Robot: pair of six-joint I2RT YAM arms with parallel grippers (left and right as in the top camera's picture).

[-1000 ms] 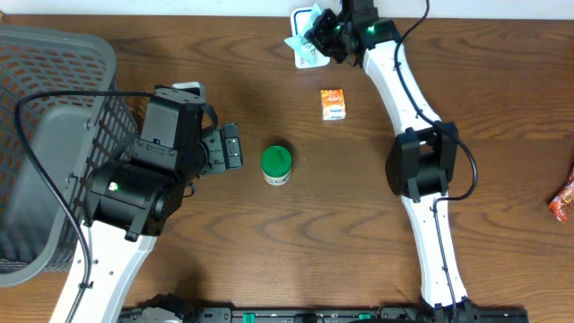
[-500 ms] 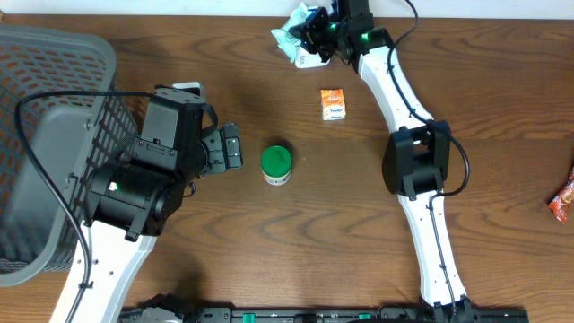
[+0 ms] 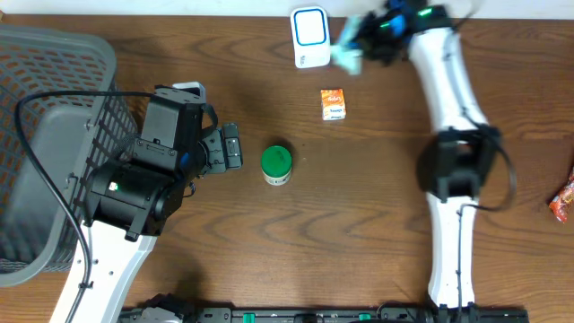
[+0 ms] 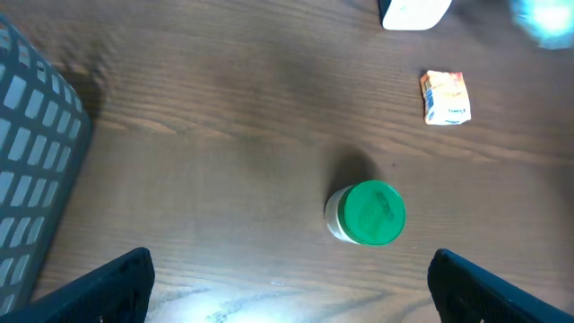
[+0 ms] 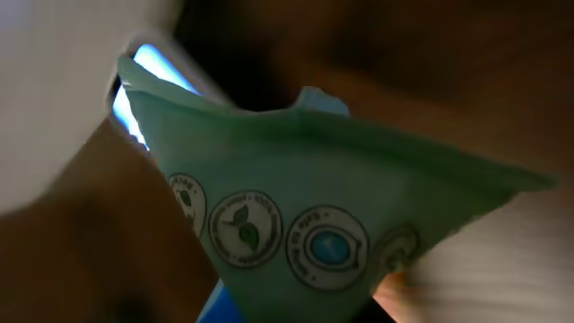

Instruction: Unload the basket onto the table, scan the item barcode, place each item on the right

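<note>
Overhead: the teal packet (image 3: 346, 56) was clamped in the right hand (image 3: 359, 45), just beside the scanner (image 3: 309, 36), on the right arm's side.
Left wrist: the left hand (image 4: 296, 292) was held spread and empty above the bench (image 4: 224, 135), farther from the scanner.
Right wrist: the packet's printed face was seen close up.

Overhead is evenly lit and mostly sharp, except the right arm (image 3: 444, 63) smears with motion blur. Left wrist view shows glare on the bench (image 4: 215, 301) along the bottom edge. Right wrist view is dim and soft, but teal packet (image 5: 296, 206) fairly sharp.
</note>
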